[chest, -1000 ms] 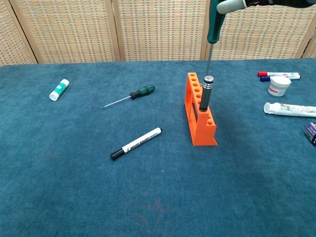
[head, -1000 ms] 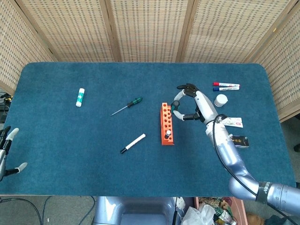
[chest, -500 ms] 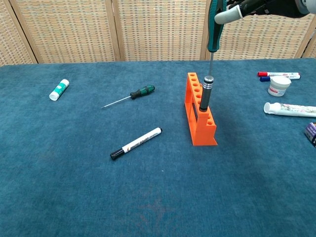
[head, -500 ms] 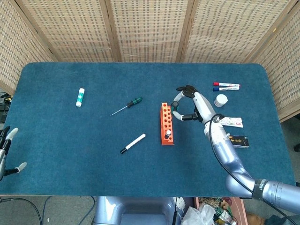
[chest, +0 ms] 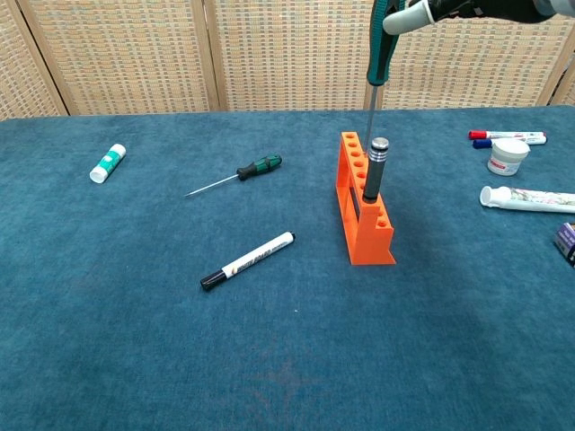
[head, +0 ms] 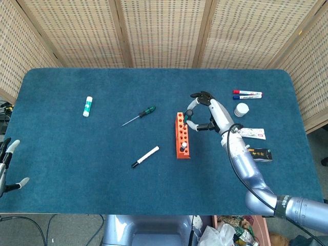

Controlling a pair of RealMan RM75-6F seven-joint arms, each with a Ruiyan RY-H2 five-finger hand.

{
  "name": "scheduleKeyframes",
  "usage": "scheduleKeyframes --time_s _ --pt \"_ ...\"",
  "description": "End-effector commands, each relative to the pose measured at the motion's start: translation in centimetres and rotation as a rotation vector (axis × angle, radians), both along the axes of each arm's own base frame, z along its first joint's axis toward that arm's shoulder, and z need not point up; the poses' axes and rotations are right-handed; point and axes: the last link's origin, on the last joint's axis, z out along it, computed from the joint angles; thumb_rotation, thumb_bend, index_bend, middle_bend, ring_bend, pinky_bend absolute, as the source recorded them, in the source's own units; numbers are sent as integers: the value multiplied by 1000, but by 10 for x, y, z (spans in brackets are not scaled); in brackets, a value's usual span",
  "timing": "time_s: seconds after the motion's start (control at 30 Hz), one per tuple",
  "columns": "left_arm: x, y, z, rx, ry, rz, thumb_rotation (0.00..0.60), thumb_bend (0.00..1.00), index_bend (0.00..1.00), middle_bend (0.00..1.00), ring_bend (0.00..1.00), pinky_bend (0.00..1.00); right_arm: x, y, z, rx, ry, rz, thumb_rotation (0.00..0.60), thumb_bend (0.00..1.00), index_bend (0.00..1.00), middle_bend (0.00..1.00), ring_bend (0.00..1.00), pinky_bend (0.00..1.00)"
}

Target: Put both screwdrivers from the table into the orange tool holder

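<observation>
The head view looks steeply down from high up, taking in the whole blue surface (head: 77, 169) from some way off. The chest view sits low and nearer, looking down across it at a slant. Both share the orange tool holder (head: 181, 135) (chest: 364, 205) and surrounding middle area.

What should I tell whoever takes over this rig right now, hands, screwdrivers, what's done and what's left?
Right hand holds one screwdriver upright, tip over the orange tool holder, not seated yet.
Left hand is off the table's near left edge, fingers apart, holding nothing.
Second screwdriver lies on the table, left of the holder.
Done: neither is in.
Left: seat this one, then fetch the other.
</observation>
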Motion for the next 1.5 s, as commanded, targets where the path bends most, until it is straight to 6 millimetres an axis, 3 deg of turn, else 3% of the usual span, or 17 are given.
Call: scheduleKeyframes --time_s 0.03,0.33,1.5 --pt "0 0 0 -1 -1 1 600 0 0 0 0 0 3 0 1 -1 -3 5 600 389 647 180 0 39" --pt "-1 0 1 4 -4 2 600 0 0 0 0 0 9 1 -3 8 5 11 600 389 647 180 0 39" --pt "-1 1 -1 -4 -3 5 600 0 0 0 0 0 1 -4 -18 19 49 -10 600 389 647 180 0 39"
